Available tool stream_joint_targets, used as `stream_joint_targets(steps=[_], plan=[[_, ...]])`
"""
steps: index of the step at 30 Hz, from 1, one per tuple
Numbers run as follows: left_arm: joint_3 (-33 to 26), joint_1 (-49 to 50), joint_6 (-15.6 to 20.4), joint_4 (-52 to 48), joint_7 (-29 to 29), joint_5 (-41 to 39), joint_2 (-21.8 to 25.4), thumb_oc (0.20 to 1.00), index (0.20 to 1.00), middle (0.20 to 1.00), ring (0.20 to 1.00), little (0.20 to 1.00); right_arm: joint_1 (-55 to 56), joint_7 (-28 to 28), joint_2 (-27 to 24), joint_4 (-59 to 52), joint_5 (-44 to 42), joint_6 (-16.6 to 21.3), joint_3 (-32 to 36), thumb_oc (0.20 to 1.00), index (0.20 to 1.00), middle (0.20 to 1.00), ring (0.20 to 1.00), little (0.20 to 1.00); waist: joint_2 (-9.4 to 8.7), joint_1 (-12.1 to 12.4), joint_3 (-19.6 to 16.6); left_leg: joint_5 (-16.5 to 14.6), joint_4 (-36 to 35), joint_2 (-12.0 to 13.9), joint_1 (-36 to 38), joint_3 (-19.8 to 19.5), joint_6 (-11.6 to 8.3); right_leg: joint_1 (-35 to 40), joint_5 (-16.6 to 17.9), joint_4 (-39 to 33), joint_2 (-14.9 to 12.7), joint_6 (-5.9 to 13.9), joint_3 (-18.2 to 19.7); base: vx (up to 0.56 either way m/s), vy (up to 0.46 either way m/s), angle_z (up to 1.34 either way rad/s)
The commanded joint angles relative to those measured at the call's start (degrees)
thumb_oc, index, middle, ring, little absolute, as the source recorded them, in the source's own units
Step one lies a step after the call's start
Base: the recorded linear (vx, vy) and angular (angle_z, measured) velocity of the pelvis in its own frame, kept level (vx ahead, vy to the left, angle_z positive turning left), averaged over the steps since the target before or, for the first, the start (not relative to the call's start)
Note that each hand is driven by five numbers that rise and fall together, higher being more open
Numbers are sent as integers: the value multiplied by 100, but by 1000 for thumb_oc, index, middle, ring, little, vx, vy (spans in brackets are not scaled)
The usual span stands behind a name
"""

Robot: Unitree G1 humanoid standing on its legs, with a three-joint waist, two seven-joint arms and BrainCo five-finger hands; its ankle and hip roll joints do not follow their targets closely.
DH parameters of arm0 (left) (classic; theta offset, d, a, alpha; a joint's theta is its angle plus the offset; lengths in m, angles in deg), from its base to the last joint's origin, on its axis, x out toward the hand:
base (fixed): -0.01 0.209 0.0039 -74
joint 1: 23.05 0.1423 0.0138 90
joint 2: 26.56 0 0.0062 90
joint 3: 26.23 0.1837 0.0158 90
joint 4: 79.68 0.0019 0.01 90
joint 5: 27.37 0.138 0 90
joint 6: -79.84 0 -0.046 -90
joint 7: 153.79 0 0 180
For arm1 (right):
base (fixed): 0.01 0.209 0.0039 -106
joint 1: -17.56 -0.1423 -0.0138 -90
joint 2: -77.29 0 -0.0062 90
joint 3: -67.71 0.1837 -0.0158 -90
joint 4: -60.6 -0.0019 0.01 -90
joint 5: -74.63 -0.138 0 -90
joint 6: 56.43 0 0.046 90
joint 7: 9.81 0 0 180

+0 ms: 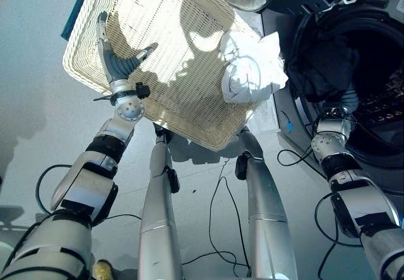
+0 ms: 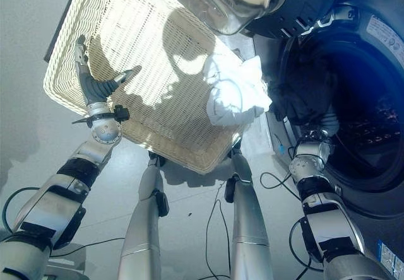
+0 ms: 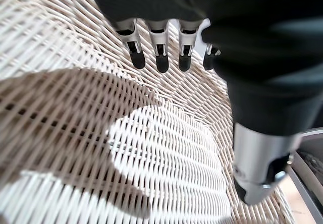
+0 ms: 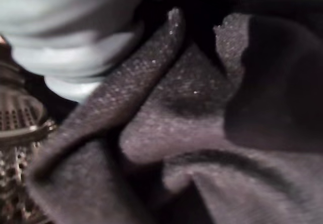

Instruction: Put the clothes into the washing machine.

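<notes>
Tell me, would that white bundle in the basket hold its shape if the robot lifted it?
Probably not. The white garment lies crumpled in soft folds against the wicker basket's corner, so it would likely droop and unfold. It looks light, and a loose end might trail or snag on the weave.

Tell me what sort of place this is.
Most likely a laundry area at home: a front-loading washing machine stands open with a dark garment in its mouth, beside a wicker basket holding a white garment.

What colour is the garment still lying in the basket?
White: the garment sits at the basket edge nearest the washing machine, clearest in the left eye view.
</notes>
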Motion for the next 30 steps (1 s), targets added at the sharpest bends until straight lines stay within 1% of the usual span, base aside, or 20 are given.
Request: stream_joint_targets(steps=[1,2,3,4,5,8,10,11,12,13,14,15,16,17,18,19,23,24,26,30], plan=[[-41,-187,260,54,2,-163,165,1000,1000,1000,1000,1000,-74,778,-833,199,215,567,263,200,200,200,200,200,-57,116,-81,-326,421,76,-252,-344,-293,379,527,-671,-181,926,-91,16,-82,-1],[24,-176,233,10,-25,-144,202,1000,1000,1000,1000,1000,-218,1258,-1046,336,249,708,298,200,200,200,200,200,-80,129,-81,-339,423,75,-255,-374,-290,391,545,-688,-185,933,-117,-8,-53,0],[22,-209,226,-1,-33,-139,210,1000,1000,1000,1000,1000,-266,1336,-1066,339,296,727,306,200,200,200,200,200,-78,126,-81,-291,418,68,-319,-376,-283,333,594,-702,-189,922,-119,-3,-68,2],[56,-144,222,-34,-45,-143,235,1000,1000,1000,1000,1000,-296,1631,-1194,437,408,794,330,200,200,200,200,200,-91,137,-81,-350,432,82,-254,-395,-289,403,554,-691,-186,936,-131,-2,-52,4],[106,-97,177,-119,-99,-124,260,1000,1000,1000,1000,1000,-394,2164,-1378,493,591,959,333,200,200,200,200,200,-107,148,-81,-374,431,92,-242,-422,-285,433,558,-708,-178,943,-153,4,-78,5],[172,40,127,-343,-195,-107,361,1000,1000,1000,1000,1000,-471,3254,-1754,395,1308,1234,374,200,200,200,200,200,-157,149,-81,-395,427,103,-225,-469,-277,487,568,-737,-161,948,-183,-12,-53,4],[182,50,102,-407,-178,-156,443,1000,1000,1000,1000,1000,-536,4011,-1979,236,1881,1235,369,200,200,200,200,200,-194,131,-81,-402,415,107,-213,-489,-272,503,572,-752,-146,953,-188,-20,-10,5],[169,12,93,-425,-164,-168,478,1000,1000,1000,1000,1000,-585,4231,-2057,208,2045,1206,378,200,200,200,200,200,-209,118,-81,-346,402,99,-279,-492,-264,442,619,-766,-149,943,-187,0,0,0],[169,12,93,-425,-164,-168,478,1000,1000,1000,1000,1000,-585,4231,-2057,208,2045,1206,378,200,200,200,200,200,-209,118,-81,-346,402,99,-279,-492,-264,442,619,-766,-149,943,-187,0,0,0],[167,16,108,-382,-107,-219,510,1000,1000,1000,1000,1000,-618,4418,-2170,223,2219,1134,351,200,200,200,200,200,-223,116,-81,-396,400,115,-203,-490,-270,515,569,-754,-136,958,-194,0,0,0],[164,-82,135,-296,19,-328,592,1000,1000,1000,1000,1000,-686,4609,-2355,302,2359,938,316,200,200,200,200,200,-256,100,-81,-379,394,119,-208,-500,-267,522,570,-761,-137,958,-194,-7,0,-3],[157,-123,144,-282,42,-340,614,1000,1000,1000,1000,1000,-714,4621,-2383,317,2370,901,321,200,200,200,200,200,-262,94,-81,-329,392,109,-266,-501,-260,467,617,-772,-144,947,-194,-17,-2,-4],[154,-151,167,-238,93,-365,642,1000,1000,1000,1000,1000,-720,4666,-2421,358,2365,826,310,241,241,241,241,241,-270,91,-81,-331,398,106,-267,-508,-258,469,619,-773,-145,946,-198,6,-11,-4],[165,-166,204,-165,144,-386,659,1000,1000,1000,1000,1000,-678,4627,-2456,460,2234,744,270,686,686,686,686,686,-281,91,-81,-378,395,113,-214,-515,-259,519,578,-764,-136,957,-205,0,0,0],[163,-202,208,-159,147,-386,667,1000,1000,1000,1000,1000,-704,4615,-2469,472,2217,729,276,821,821,821,821,821,-283,86,-81,-327,388,103,-274,-514,-251,462,625,-776,-144,945,-205,0,0,0],[182,-220,236,-118,158,-385,681,1000,1000,1000,1000,1000,-684,4565,-2468,528,2129,673,248,1000,1000,1000,1000,1000,-288,89,-81,-327,394,96,-280,-522,-246,458,630,-776,-148,943,-212,0,0,0],[246,-226,261,-67,116,-382,655,1000,1000,1000,1000,1000,-656,4431,-2426,666,1938,537,117,1000,1000,1000,1000,1000,-251,115,-81,-365,360,70,-213,-542,-238,513,604,-800,-158,946,-226,0,0,0],[246,-259,265,-66,115,-381,667,1000,1000,1000,1000,1000,-686,4438,-2435,668,1940,529,120,1000,1000,1000,1000,1000,-249,110,-81,-314,356,57,-274,-542,-231,454,651,-811,-168,934,-225,0,0,0],[273,-246,285,-57,112,-403,658,1000,1000,1000,1000,1000,-657,4401,-2396,729,1917,550,71,1000,1000,1000,1000,1000,-208,126,-81,-368,369,45,-226,-550,-236,487,610,-794,-177,952,-222,0,0,0],[296,-303,281,-63,109,-442,668,1000,1000,1000,1000,1000,-692,4405,-2368,749,1974,552,62,1000,1000,1000,1000,1000,-184,133,-81,-324,366,18,-280,-552,-220,432,663,-804,-203,948,-233,0,0,0]])
